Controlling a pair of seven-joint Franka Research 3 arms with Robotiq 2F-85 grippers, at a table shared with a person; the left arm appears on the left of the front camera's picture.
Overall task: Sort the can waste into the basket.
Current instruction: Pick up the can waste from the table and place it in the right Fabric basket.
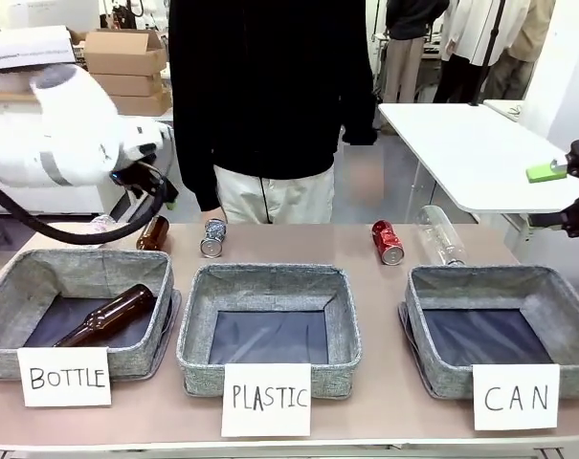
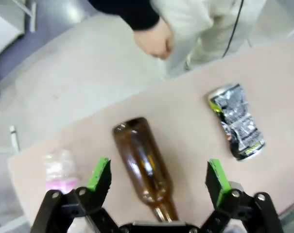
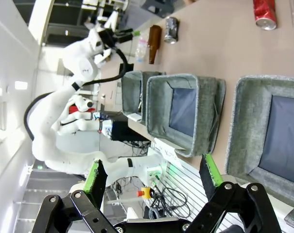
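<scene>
Left gripper (image 2: 157, 170): jaws wide, nothing held. It hangs over the brown bottle (image 2: 144, 170) lying on the table (image 1: 299, 251). In the wrist view the bottle sits between the green pads (image 2: 100, 171) with a gap on each side. The gripper is a short way above it.

Right gripper (image 3: 151, 165): jaws wide too, nothing between them. From the front it's up at the right edge, above the table and off past the far right corner of the CAN basket (image 1: 490, 275).

Cans, both on the table and outside any basket:
- red can (image 1: 388, 241) is on its side behind the CAN basket's far left corner, just beside a clear plastic bottle (image 1: 439, 234) that also lies flat.
- dark blue and silver can (image 1: 212, 237) is on its side and dented, behind the far left corner of the PLASTIC basket (image 1: 270, 277) and near the brown bottle. In the left wrist view it's well outside the jaws, off to one side.

Baskets stand in a row along the near edge: BOTTLE basket (image 1: 78, 260) on the left, PLASTIC in the middle, CAN on the right. Each has a white hand-lettered sign in front; the CAN sign (image 1: 516, 396) leans on that basket's front wall. A second brown bottle (image 1: 107, 316) lies in the BOTTLE basket.

A small clear bottle (image 2: 59, 170) sits at the table's far left, just beside the left gripper's pad in the wrist view.

A person (image 1: 270, 96) stands at the far side, one hand (image 2: 156, 39) hanging clear of the table.
</scene>
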